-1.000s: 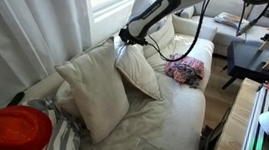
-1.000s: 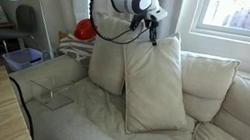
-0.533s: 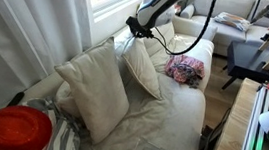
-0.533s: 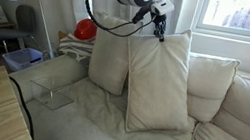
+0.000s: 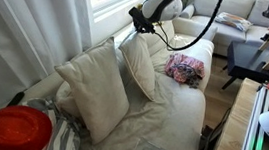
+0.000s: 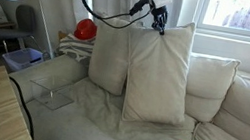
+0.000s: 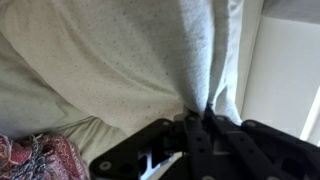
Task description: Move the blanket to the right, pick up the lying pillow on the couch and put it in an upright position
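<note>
Cloth at the middle of the top edge of the pillow [image 6: 159, 76] is pinched in my closed jaws, and it hangs nearly upright on the couch [image 6: 75, 101] before a back cushion [image 6: 211, 86]. I judge it best to seat its bottom edge, lean it back, then release. The cream fabric is soft and wrinkled. The mottled pink blanket [image 5: 184, 68] lies well apart.

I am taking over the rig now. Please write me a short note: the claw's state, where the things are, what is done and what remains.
Claw: shut on the middle of the top edge of the pillow.
Pillow: nearly upright on the couch, in front of the back cushions.
Blanket: bunched on the seat, apart from the pillow.
Done: blanket looks set aside; pillow raised.
Left: lean the pillow on the back cushions, open the claw, back away.
</note>
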Controlling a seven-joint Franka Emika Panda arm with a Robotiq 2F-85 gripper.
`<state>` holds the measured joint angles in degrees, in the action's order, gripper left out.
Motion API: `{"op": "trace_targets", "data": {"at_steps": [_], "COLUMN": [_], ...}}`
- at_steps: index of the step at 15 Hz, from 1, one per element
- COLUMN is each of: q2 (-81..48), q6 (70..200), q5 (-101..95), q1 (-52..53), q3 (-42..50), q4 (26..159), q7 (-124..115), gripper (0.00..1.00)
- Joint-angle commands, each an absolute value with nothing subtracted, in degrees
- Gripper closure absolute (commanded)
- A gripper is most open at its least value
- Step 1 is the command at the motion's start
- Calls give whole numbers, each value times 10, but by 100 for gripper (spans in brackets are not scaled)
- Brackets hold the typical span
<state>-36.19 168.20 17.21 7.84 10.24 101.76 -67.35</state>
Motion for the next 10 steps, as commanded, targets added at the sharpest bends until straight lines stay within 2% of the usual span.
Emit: {"op": "trace_targets", "data": {"at_steps": [1,10], "q2": [-327,-377], "q6": [1710,1696], "q5": [185,174], "q1": [80,99], "q3": [97,144], "q4": [1045,1008], "q7": [-701,-837], "gripper": [98,98]}}
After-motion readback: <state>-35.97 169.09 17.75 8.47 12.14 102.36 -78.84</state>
